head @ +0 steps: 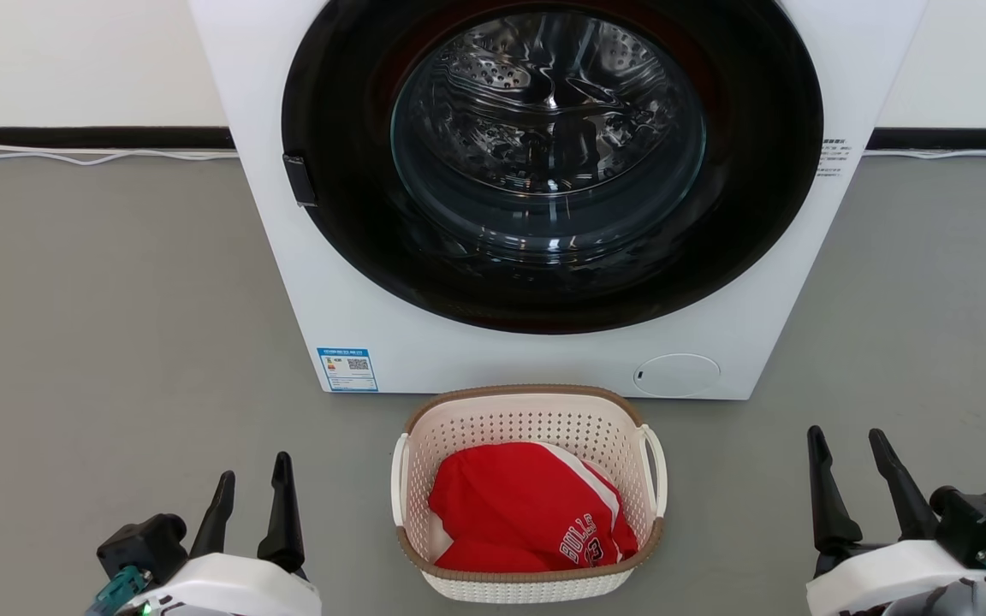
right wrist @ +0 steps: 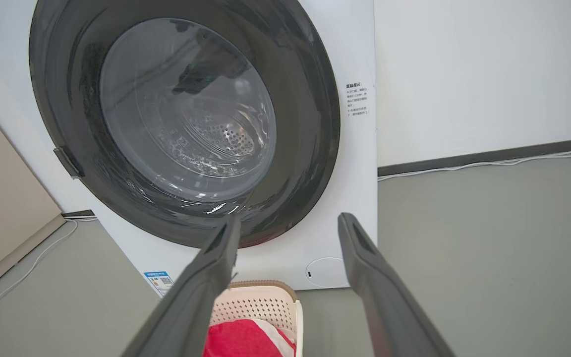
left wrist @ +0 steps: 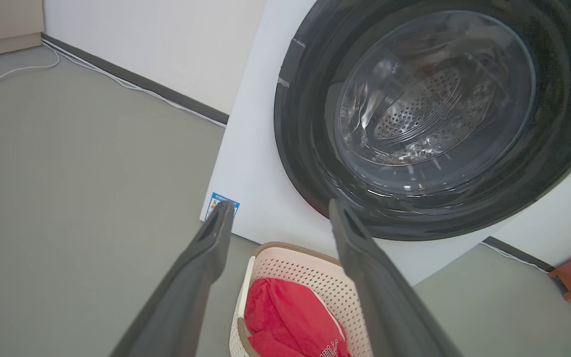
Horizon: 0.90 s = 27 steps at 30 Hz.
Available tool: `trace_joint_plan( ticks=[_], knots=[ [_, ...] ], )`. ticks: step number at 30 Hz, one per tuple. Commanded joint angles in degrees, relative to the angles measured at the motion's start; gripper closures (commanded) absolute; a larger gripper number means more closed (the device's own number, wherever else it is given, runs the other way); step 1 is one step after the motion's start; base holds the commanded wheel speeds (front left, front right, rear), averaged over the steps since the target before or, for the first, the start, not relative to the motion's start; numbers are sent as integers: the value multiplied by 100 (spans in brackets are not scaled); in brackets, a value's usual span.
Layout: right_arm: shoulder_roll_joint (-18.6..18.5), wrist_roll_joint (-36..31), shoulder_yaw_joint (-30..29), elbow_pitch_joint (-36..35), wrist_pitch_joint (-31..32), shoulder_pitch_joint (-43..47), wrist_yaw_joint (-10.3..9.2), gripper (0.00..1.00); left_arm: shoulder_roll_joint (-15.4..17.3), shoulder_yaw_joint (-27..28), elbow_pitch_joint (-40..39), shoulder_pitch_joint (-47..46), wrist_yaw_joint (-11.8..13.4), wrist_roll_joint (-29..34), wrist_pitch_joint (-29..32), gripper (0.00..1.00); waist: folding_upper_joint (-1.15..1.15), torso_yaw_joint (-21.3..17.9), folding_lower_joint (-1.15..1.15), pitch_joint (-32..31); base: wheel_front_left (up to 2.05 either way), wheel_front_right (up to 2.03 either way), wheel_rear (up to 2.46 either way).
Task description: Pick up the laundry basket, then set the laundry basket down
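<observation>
The left end effector (head: 254, 466) sits at the lower left of the head view, released, its two dark fingers spread apart and pointing up the frame with nothing grasped. The right end effector (head: 846, 432) sits at the lower right, also released, fingers parted and grasping nothing. Both are well apart from the laundry basket (head: 527, 423), one on each side of it.

The laundry basket stands upright on the grey floor (head: 99, 325) at the bottom centre of the head view, between the two end effectors and just in front of the washing machine (head: 741, 342). It has perforated cream walls, a brown rim, and a white loop handle (head: 657, 470) on each side. A crumpled red garment (head: 519, 505) with white stripes and white lettering lies inside it.

The washing machine takes up the upper centre of the frame. Its round dark door (head: 549, 128) is closed, and the metal drum shows through the glass. A blue label (head: 347, 369) is stuck at its lower left corner. A pale cable (head: 91, 156) runs along the dark baseboard in the upper left.

In the left wrist view, the open fingers frame the basket's near corner at the bottom centre. In the right wrist view, the basket's corner and the red cloth show at the bottom, beside the left finger.
</observation>
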Motion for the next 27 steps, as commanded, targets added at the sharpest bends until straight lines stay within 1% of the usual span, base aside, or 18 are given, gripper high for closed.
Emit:
trace_joint_plan(
  ticks=[1,17,27],
  knots=[
    [-92,-202,86,-118,-109,-265,36,0,63,118,-137,-290,50,166,-85,0,0,1,0,-2,0,0,0],
    [-135,-1360,99,-55,-378,-306,42,0,81,45,-167,-313,171,1269,-354,0,0,20,0,24,0,0,0],
    [-73,-1326,4,6,-389,-282,42,0,82,66,-150,-295,158,1324,-364,0,0,0,0,14,0,0,0]
  ],
)
